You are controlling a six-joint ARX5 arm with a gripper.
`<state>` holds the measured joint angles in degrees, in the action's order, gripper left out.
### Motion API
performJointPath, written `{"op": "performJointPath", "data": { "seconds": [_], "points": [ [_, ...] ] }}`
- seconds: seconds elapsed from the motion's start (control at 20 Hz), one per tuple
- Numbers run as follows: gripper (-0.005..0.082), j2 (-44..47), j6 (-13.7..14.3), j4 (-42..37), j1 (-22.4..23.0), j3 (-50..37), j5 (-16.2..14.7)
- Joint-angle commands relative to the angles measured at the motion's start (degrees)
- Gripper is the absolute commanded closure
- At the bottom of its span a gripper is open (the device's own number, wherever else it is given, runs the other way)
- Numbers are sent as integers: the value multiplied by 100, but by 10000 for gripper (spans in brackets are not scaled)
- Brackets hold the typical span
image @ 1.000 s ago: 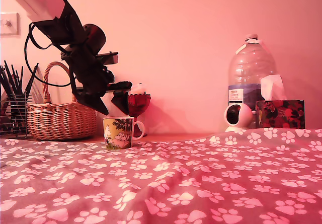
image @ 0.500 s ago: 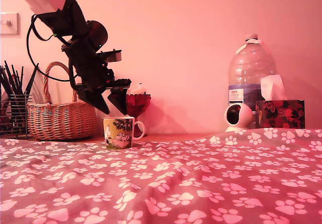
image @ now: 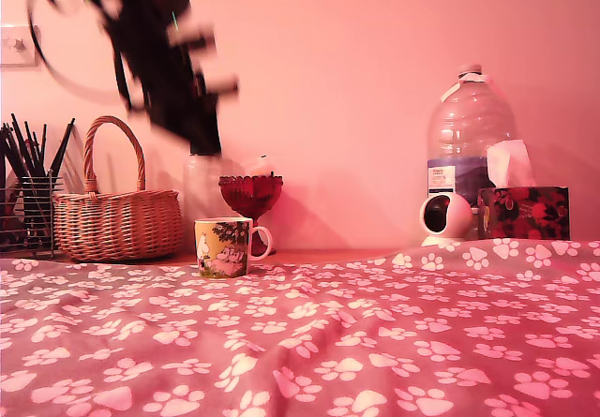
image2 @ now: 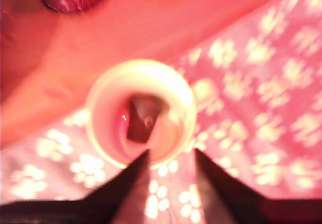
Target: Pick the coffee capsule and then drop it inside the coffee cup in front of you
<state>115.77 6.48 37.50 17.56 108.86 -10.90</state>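
The coffee cup (image: 222,246) stands on the paw-print cloth, left of centre in the exterior view, its white handle to that view's right. My gripper (image: 208,143) hangs high above and slightly behind it, smeared by motion. In the wrist view I look straight down into the cup (image2: 100,128). A small dark shape with a round spot lies on its bottom; it looks like the coffee capsule (image2: 143,123), though blur hides detail. My gripper (image2: 171,153) is nearly closed, its two dark fingers (image2: 126,183) close together with nothing between them.
A red goblet (image: 249,195) stands just behind the cup, with a wicker basket (image: 117,220) and a pen holder (image: 23,206) at the exterior view's left. A water bottle (image: 469,145), a round white camera (image: 442,217) and a tissue box (image: 523,211) stand at its right.
My arm has swung quickly upward from just over the cup's rim and is now blurred. The goblet behind the cup has come into full view.
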Motion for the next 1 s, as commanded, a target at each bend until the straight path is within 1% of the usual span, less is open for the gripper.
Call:
{"op": "performJointPath", "data": {
  "seconds": [0.0,0.15,0.3,0.4,0.5,0.55,0.65,0.75,0.95],
  "points": [
    [787,-155,-11,-85,-31,-197,-92],
    [789,-697,-26,-365,-72,-809,-90],
    [789,-1344,-39,-807,-96,-1633,-136],
    [789,-1834,-116,-1032,-133,-2216,-229],
    [789,-2341,-297,-1318,-138,-2811,-310],
    [789,-2590,-317,-1449,-138,-3071,-328],
    [789,-3038,-461,-1547,-138,-3515,-372],
    [789,-3447,-483,-1602,-136,-3882,-372],
    [789,-4129,-614,-1633,-131,-4509,-363]
  ]
}}
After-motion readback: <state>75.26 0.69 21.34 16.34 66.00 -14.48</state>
